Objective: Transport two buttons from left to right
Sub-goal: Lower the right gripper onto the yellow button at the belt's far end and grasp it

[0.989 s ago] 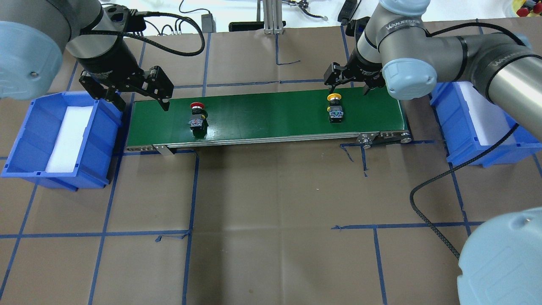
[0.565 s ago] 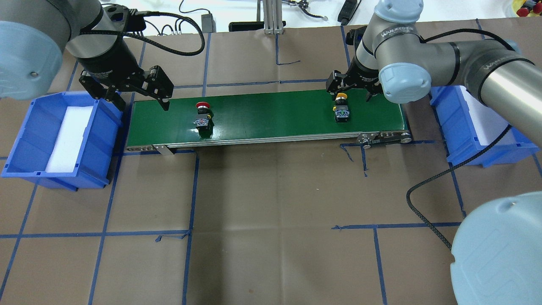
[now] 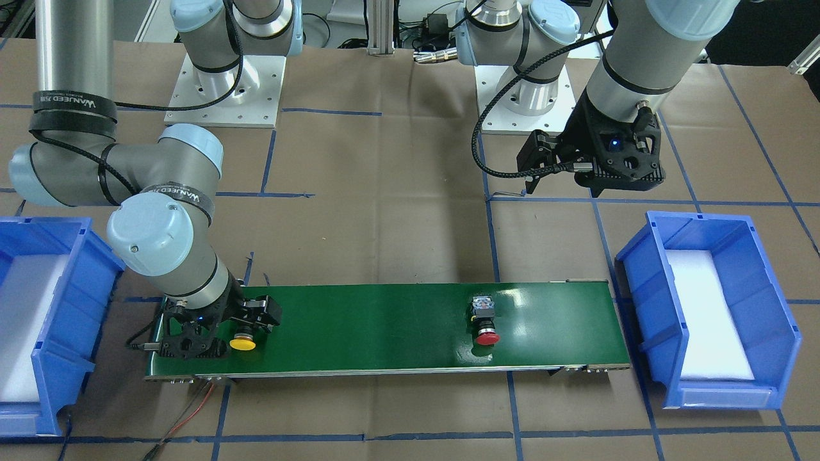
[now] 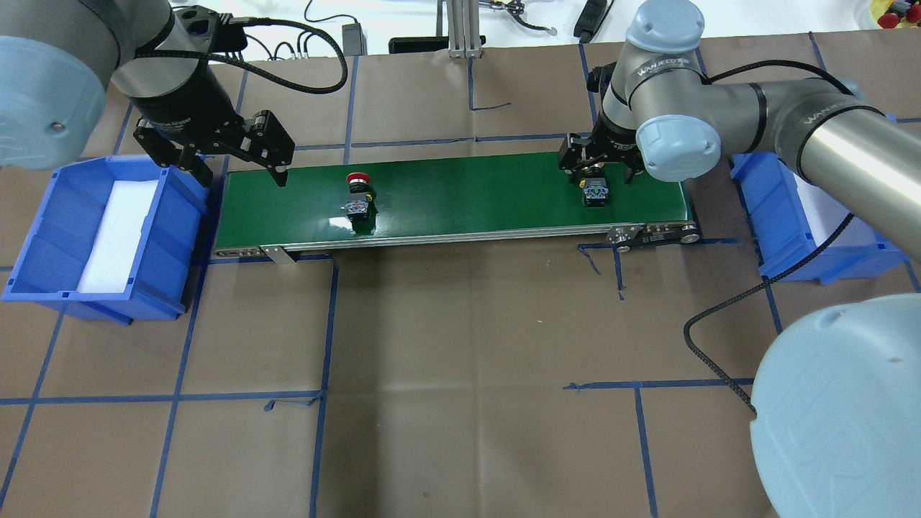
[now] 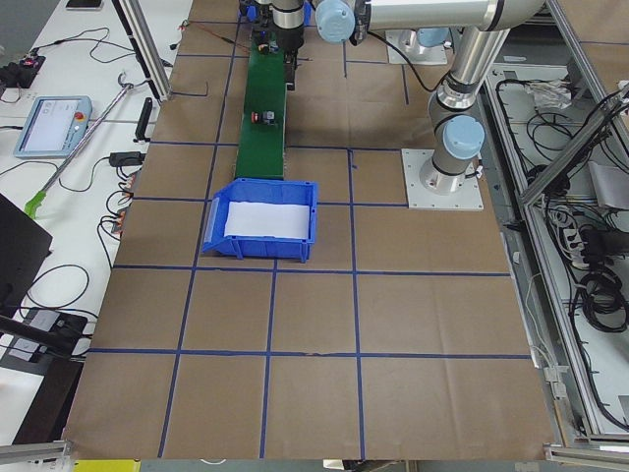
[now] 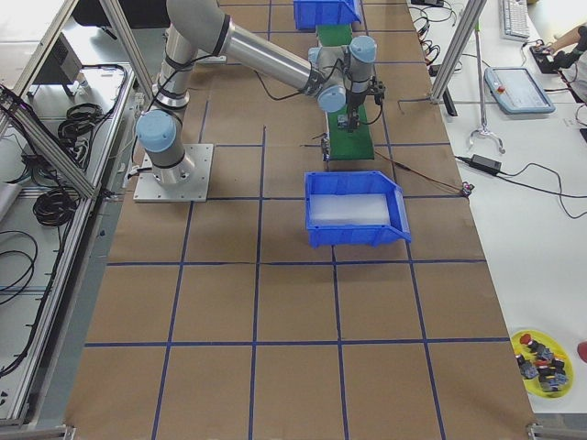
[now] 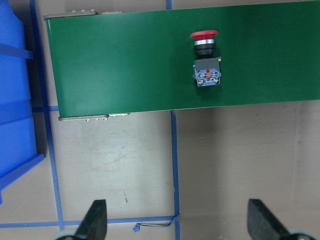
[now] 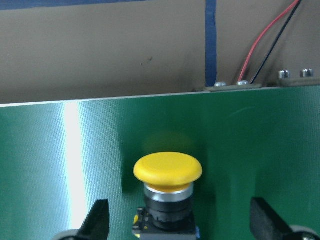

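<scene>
On my feed the right gripper point(image 4: 599, 167) is down over the yellow button point(image 8: 168, 172), fingers point(image 8: 97, 222) spread wide on either side of it and touching nothing. That button lies on its side near the right end of the belt point(image 4: 468, 194), cap pointing away from the robot. The red button point(image 4: 357, 193) lies the same way on the belt's left half. My left gripper point(image 4: 241, 164) hangs spread open near the belt's left end, beside the left bin point(image 4: 180, 216), holding nothing.

"WANJEED" on black straps point(image 4: 658, 61) around right arm point(image 4: 727, 115)
</scene>
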You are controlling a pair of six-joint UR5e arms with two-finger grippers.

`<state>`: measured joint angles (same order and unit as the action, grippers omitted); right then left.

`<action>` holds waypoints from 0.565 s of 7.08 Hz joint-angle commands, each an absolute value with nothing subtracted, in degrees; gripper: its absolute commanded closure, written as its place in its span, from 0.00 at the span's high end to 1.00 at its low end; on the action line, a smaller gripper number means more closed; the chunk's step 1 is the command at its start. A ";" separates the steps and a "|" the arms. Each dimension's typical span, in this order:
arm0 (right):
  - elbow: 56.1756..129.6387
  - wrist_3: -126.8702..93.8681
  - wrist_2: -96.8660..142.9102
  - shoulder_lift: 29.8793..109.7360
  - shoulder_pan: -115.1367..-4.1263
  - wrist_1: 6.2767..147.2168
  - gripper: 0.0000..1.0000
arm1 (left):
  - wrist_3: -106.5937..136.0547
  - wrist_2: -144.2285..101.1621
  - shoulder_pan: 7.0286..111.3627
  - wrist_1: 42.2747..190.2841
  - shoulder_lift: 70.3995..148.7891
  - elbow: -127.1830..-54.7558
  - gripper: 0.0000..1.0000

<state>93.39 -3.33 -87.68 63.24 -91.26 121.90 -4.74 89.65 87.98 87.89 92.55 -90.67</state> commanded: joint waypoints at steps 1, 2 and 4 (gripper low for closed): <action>92.99 -2.64 -92.86 63.37 -91.23 120.69 0.08 | -4.75 89.65 87.98 87.89 92.55 -90.70 1.00; 92.55 -1.85 -93.42 63.89 -91.06 119.54 0.03 | -4.75 89.65 87.98 87.89 92.55 -90.70 1.00; 91.94 3.31 -97.36 67.12 -88.53 119.36 0.03 | -4.75 89.65 87.98 87.89 92.55 -90.70 1.00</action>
